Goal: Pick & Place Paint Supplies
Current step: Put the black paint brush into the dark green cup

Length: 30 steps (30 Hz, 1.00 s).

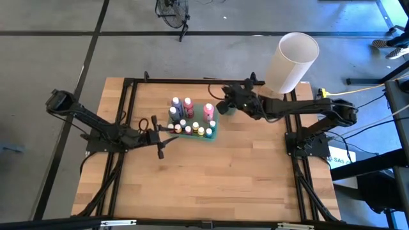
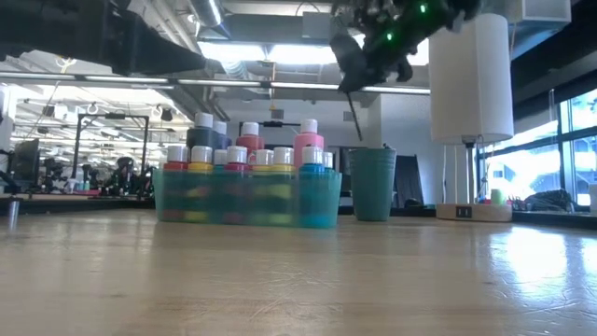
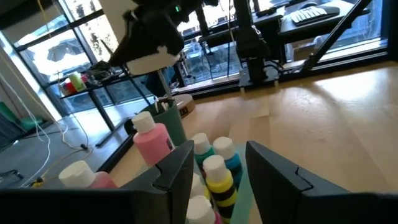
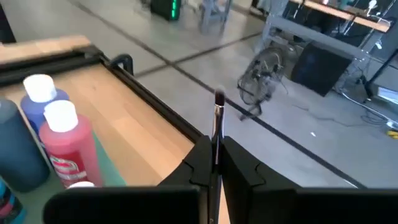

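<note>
A teal tray (image 1: pixel 211 135) holds several white-capped paint bottles (image 1: pixel 188 103) in pink, red, blue and yellow. Beside its far right end stands a teal cup (image 2: pixel 373 183). My right gripper (image 1: pixel 223 105) hangs over the cup, shut on a thin dark brush (image 2: pixel 355 114). My left gripper (image 1: pixel 167 134) is at the tray's left end and stands open. In the left wrist view a yellow bottle (image 3: pixel 219 182) shows beyond the gap between its fingers (image 3: pixel 178 174). Whether the fingers touch the tray I cannot tell. My right gripper pinches the brush's handle (image 4: pixel 216 151) between its two fingers, and the bristle end (image 4: pixel 219 99) sticks out past the fingertips. The brush hangs below the gripper, steeply tilted and lifted clear. Its lower end (image 2: pixel 361 137) is just above the cup's mouth.
A big white cylinder (image 1: pixel 291 61) stands at the table's far right on a flat base (image 2: pixel 471 212), close behind my right arm. Black frame rails (image 1: pixel 128 96) run along the table's left and right sides. Bare wood (image 1: pixel 217 185) lies toward the near edge.
</note>
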Tool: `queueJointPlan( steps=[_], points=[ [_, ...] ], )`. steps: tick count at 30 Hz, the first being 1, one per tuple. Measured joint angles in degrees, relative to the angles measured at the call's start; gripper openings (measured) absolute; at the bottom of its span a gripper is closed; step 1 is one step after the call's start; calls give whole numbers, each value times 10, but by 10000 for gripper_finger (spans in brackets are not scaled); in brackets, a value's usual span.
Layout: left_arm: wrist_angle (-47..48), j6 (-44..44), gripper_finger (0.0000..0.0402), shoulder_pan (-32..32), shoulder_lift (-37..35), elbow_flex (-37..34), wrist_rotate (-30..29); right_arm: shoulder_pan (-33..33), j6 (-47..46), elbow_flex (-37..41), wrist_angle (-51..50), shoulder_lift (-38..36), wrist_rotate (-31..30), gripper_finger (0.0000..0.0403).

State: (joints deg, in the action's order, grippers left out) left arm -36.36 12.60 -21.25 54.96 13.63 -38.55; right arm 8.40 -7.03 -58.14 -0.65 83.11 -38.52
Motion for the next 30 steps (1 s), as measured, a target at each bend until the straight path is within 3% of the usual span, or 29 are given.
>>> queueJointPlan(
  steps=[6, 8, 16, 30],
  points=[
    [7, 1, 141, -33, 0, 0, -54, -10, 44, 101, 211, 0, -46, 18],
    [6, 0, 141, -43, -1, 0, -70, -14, 52, 114, 211, 0, -84, 18],
    [4, 1, 141, -61, -30, 0, -113, -15, 17, 125, 197, 0, -123, 18],
    [4, 16, 141, -56, -46, 0, -119, -6, -17, 125, 151, 0, -87, 76]
  ],
)
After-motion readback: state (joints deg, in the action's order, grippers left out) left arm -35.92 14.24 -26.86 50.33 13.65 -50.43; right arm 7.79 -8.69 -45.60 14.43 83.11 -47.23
